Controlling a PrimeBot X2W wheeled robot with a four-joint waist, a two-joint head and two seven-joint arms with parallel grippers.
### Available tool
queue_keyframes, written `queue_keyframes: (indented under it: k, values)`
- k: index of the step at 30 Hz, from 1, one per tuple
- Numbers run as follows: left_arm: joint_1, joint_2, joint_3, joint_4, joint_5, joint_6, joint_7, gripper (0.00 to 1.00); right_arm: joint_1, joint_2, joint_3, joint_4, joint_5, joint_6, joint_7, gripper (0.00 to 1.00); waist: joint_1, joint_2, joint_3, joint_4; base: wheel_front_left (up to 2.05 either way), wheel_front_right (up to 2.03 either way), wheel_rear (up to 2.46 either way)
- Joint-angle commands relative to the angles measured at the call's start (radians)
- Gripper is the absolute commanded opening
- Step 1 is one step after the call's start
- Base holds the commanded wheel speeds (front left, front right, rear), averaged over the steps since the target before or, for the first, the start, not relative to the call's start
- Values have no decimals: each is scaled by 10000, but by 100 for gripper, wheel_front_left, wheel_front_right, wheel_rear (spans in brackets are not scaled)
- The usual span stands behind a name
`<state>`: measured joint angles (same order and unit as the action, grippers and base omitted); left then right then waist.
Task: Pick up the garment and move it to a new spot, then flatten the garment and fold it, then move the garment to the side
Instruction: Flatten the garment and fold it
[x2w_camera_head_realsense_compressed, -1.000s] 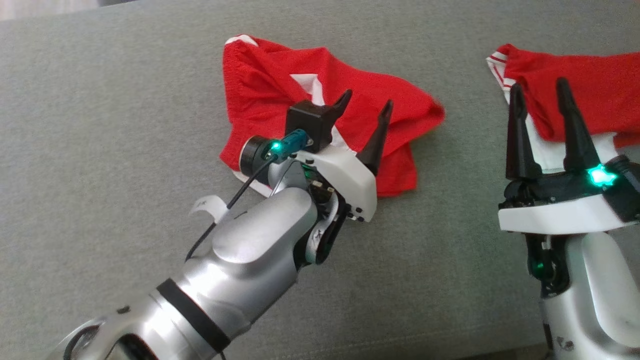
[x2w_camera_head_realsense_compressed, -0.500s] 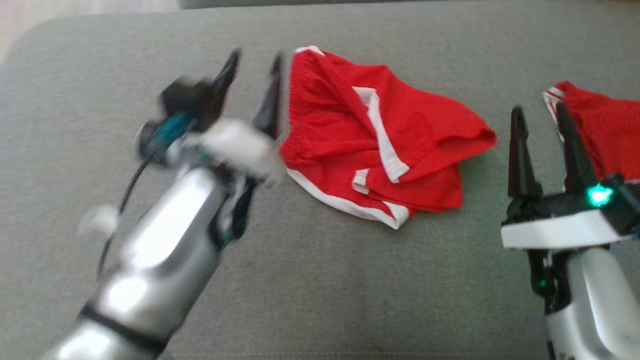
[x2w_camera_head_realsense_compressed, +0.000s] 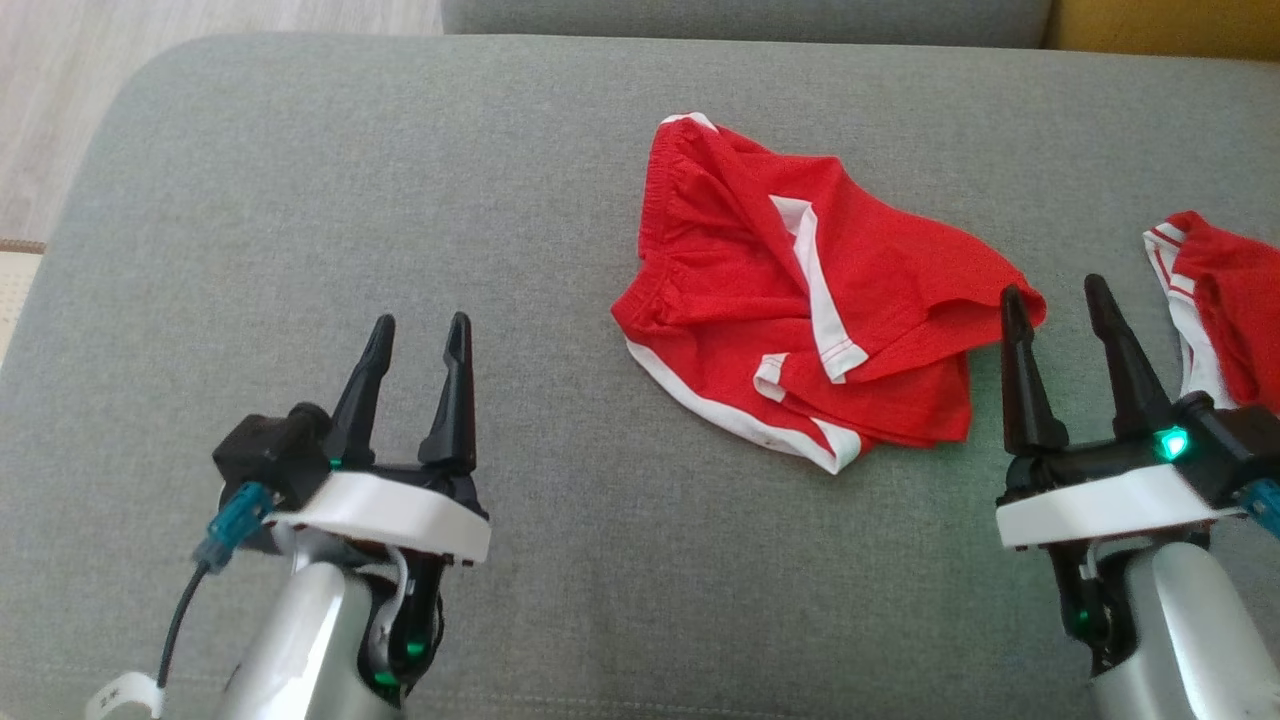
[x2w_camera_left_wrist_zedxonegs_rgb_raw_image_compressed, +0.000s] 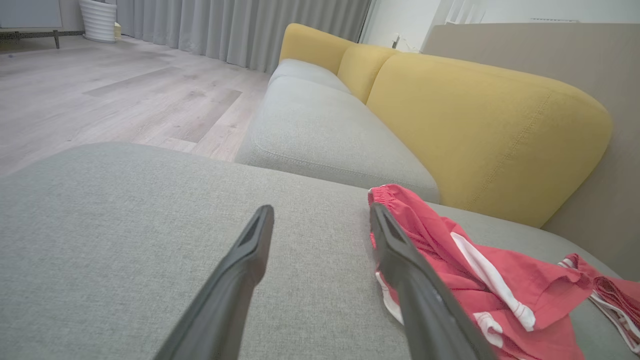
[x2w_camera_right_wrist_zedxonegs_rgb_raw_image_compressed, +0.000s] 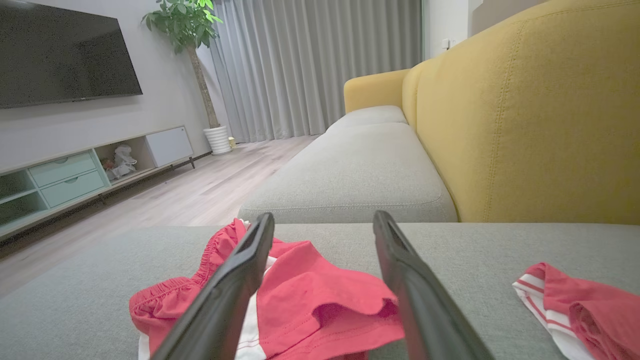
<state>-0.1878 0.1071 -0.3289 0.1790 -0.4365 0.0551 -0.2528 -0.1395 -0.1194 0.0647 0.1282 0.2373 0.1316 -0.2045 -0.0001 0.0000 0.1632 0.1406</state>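
The left claw (x2w_camera_head_realsense_compressed: 422, 322) gapes wide and empty, well apart from the red shorts (x2w_camera_head_realsense_compressed: 880, 290) crumpled on the grey cushion (x2w_camera_head_realsense_compressed: 300, 200); the right claw (x2w_camera_head_realsense_compressed: 1052, 290), equally wide, sits just beside them. Light, limp cloth, I'd say: pinch the elastic waistband (x2w_camera_head_realsense_compressed: 652, 220).

Left gripper (x2w_camera_head_realsense_compressed: 421, 322) sits high at the left, fingers spread, pointing up — empty. Right gripper (x2w_camera_head_realsense_compressed: 1052, 290) sits lower at the right, jaws apart.
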Motion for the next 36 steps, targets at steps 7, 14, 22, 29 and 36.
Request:
queue_keyframes:
  k: [7,14,22,29,36]
  values:
    - [-177,-461,1047,-100,775,-762,-89,100,-234,-405,1211,-41,-175,-9,546,100,1,0,-11,115,0,0,0]
    - [-242,-561,981,197,779,-1023,-89,100,-888,-753,2309,1027,-507,-9,1569,100,1,0,257,357,0,0,0]
    - [-381,-566,495,180,318,-825,-89,100,-1659,-876,2590,2108,-667,-9,1858,100,1,0,656,814,0,0,0]
    - [-475,-567,307,137,125,-680,-89,100,-2214,-946,2416,2989,-786,-9,2011,100,1,0,895,1205,0,0,0]
    - [-452,-568,362,116,53,-595,-89,100,-2482,-913,2126,3512,-928,-9,2013,0,1,0,909,1193,0,0,0]
